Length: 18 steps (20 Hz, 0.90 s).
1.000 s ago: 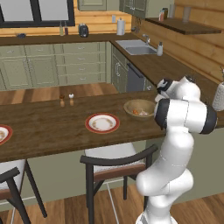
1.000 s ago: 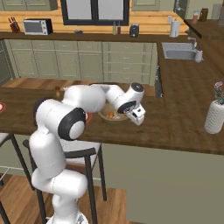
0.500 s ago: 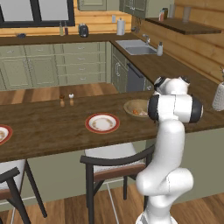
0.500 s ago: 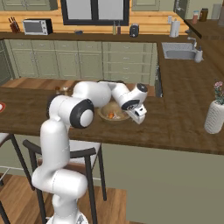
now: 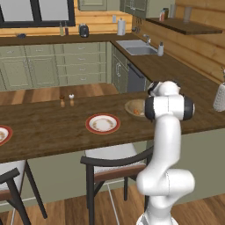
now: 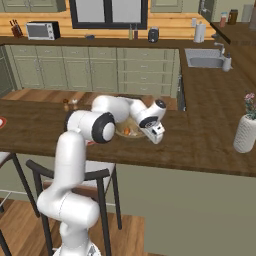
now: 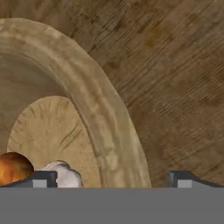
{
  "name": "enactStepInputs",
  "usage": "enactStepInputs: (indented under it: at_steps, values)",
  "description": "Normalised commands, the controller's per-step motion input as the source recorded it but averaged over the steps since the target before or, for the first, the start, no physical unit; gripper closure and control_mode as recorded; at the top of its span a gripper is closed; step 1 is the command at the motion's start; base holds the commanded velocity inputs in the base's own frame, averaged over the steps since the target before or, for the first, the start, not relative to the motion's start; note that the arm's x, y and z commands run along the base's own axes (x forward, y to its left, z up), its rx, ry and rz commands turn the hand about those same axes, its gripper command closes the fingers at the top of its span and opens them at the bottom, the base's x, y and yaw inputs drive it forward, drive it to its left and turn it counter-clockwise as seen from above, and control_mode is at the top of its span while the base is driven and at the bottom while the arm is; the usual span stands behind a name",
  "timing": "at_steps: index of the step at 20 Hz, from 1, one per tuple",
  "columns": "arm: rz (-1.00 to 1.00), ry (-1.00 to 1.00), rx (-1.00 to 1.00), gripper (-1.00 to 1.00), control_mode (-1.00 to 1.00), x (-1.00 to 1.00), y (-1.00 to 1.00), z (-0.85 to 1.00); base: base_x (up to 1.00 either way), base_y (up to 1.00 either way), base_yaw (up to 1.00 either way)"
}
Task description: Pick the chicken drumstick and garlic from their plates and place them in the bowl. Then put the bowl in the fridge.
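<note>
Hovering unit: gripper [image 7: 111,177], jaws wide apart, nothing between them; one tip sits over the bowl's inside, the other over bare counter outside the rim.
Gripper posn: low over the bowl's right rim as seen in right base view [image 6: 156,134], pointing down at the wooden counter [image 6: 200,145].
Bowl: wooden bowl [image 7: 105,127] on the counter, towards its right end and closer to the far edge than the near one; upright. Also seen in left base view [image 5: 132,107], partly behind the arm.
Drumstick: chicken drumstick [image 7: 13,168] lies inside the bowl on its floor; orange-brown, partly cut off by the frame edge.
Garlic: garlic [image 7: 63,173] inside the bowl, touching or just beside the drumstick, next to the inner wall.
Near plate: plate [image 5: 103,123] w/ red-orange rim, mid counter, left of the bowl, close beside it; bare top.
Second plate: plate at the counter's left end [image 5: 3,134], cut by the frame edge.
Shakers: two small shakers [image 5: 67,100] near the counter's far edge, left of the bowl.
Vase: white vase [image 6: 246,131] on the counter's right wing, well apart from the bowl.
Stool: dark-framed stool [image 5: 113,163] below the counter's near edge.
Far wall: sink [image 6: 204,60], microwave [image 6: 43,30], green-grey cabinets [image 6: 90,72].
</note>
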Motion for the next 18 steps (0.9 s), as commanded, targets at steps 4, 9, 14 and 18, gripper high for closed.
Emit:
enactStepInputs:
  at_steps: [4, 9, 14, 18]
  values:
    - [0.0, 0.05, 0.0, 1.0, -1.0, 0.33, 0.18, -0.36, 0.0, 0.0, 0.0]
    - [0.0, 0.02, 0.02, 1.0, -1.0, 0.25, 0.01, -0.03, 0.0, 0.0, 0.0]
    - [-0.03, 0.01, 0.0, 1.0, -1.0, 0.02, 0.01, 0.04, 0.0, 0.0, 0.0]
    - [-0.09, -0.12, 0.02, 1.0, -1.0, -0.92, 0.15, 0.87, 0.0, 0.0, 0.0]
